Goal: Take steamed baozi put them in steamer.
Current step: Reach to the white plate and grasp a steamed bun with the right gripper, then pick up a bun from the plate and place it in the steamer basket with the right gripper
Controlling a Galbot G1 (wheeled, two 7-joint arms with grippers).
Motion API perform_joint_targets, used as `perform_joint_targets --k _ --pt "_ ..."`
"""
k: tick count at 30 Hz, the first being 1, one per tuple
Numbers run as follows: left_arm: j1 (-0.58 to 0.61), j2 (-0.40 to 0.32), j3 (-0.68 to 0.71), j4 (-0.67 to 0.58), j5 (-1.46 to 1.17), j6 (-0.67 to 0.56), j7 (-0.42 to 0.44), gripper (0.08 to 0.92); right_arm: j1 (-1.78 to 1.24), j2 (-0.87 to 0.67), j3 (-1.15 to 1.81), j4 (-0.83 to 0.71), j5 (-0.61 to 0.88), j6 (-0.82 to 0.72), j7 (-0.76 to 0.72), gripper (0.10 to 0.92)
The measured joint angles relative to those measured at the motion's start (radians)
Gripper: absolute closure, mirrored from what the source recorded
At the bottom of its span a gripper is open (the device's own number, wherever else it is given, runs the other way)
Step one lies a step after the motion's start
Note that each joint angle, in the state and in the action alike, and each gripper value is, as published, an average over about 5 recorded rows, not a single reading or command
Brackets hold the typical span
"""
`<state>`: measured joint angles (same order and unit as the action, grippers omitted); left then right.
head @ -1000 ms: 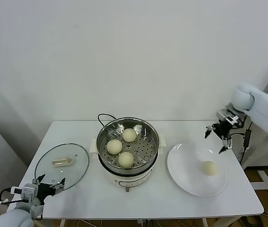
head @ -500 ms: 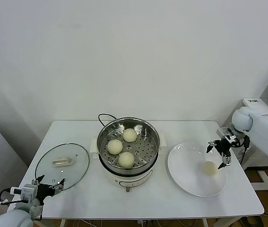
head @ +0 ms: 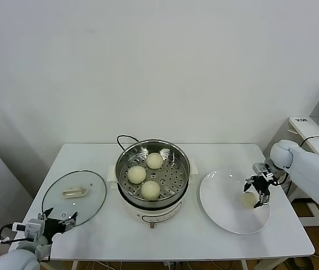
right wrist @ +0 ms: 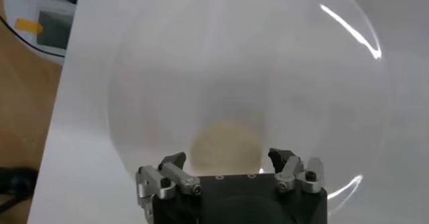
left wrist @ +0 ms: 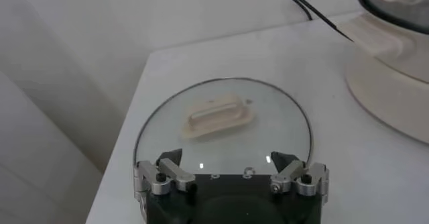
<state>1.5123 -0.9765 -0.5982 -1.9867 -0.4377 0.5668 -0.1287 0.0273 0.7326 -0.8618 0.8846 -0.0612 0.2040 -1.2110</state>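
Head view first: one steamed baozi (head: pixel 250 198) is sitting on the white plate (head: pixel 224 216) at the right of the desk (head: pixel 204 239), while three more baozi (head: pixel 144 175) are lying inside the steamer (head: pixel 153 171) at the desk's middle. The right gripper (head: pixel 256 190) is hanging right over the plate's baozi, its fingers (head: pixel 247 182) spread to either side of the bun; whether they are touching it, I cannot tell. Right wrist view is showing the same thing, the baozi (right wrist: pixel 226 146) sitting between the parted fingers (right wrist: pixel 169 170), with the plate (right wrist: pixel 288 71) around it. Over at the desk's near left corner, the left gripper (head: pixel 58 218) is idling with fingers (left wrist: pixel 167 167) wide apart and gripping nothing, just beside the round glass lid (head: pixel 73 194) lying flat on the desk.
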Motion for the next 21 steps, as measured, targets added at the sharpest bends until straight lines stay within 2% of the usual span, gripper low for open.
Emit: perform_joint_targets --k 5,8,14,21 --pt "0.003 -0.001 -0.002 -0.006 0.000 0.001 -0.001 0.177 -0.019 0.000 0.026 0.003 -0.017 -0.005 0.009 0.543" --pt "0.005 -0.002 -0.004 -0.010 0.000 0.003 -0.002 0.177 -0.019 -0.009 0.026 0.015 -0.014 -0.015 0.008 0.593" --pt "0.004 -0.003 -0.004 -0.012 0.000 0.007 -0.003 0.177 0.052 -0.051 -0.050 0.072 0.053 -0.054 -0.007 0.626" --pt "-0.001 -0.002 -0.003 -0.014 0.000 0.012 -0.004 0.177 0.280 -0.069 -0.262 0.168 0.237 -0.136 -0.013 0.626"
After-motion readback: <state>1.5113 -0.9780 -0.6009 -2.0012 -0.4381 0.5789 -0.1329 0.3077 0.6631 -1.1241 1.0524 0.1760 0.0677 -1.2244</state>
